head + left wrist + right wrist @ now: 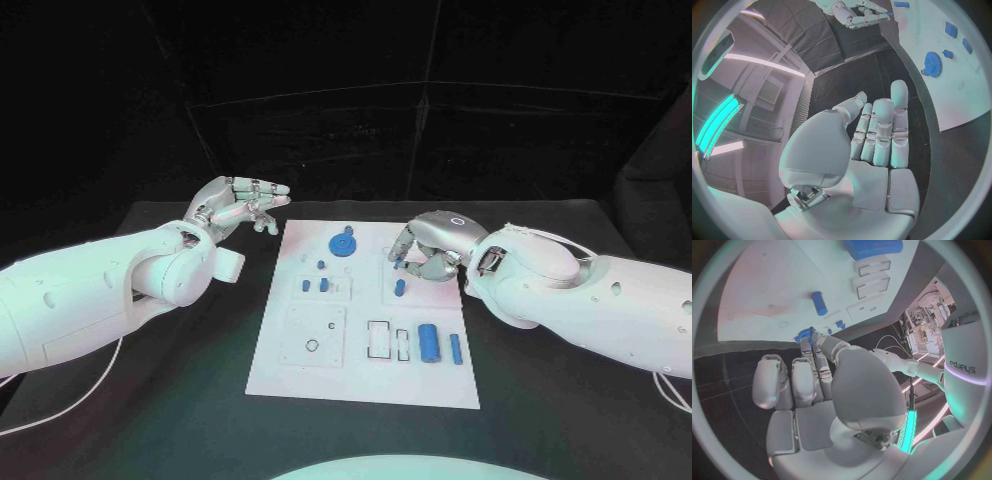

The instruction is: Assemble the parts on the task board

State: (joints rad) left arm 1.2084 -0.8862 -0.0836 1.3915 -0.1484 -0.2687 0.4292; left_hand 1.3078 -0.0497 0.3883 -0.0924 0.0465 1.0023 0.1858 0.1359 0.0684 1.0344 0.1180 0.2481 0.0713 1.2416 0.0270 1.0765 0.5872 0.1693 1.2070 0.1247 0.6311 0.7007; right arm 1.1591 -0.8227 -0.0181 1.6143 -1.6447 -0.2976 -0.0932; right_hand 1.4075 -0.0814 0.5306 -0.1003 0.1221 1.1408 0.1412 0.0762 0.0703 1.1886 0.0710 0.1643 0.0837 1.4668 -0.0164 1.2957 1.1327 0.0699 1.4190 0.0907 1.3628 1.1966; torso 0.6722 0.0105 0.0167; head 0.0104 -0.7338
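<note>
The left hand (873, 145) is empty, its fingers (899, 107) stretched out above the black counter (848, 85). Beside it lies the white task board (967, 95) with a blue gear (932, 63).

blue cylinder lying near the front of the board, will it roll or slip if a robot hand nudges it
The blue cylinder lies on its side on the flat white task board, so a sideways nudge would probably roll it. It looks smooth and rigid, so it may slip in a loose pinch. It looks small, so it is likely light.
</note>
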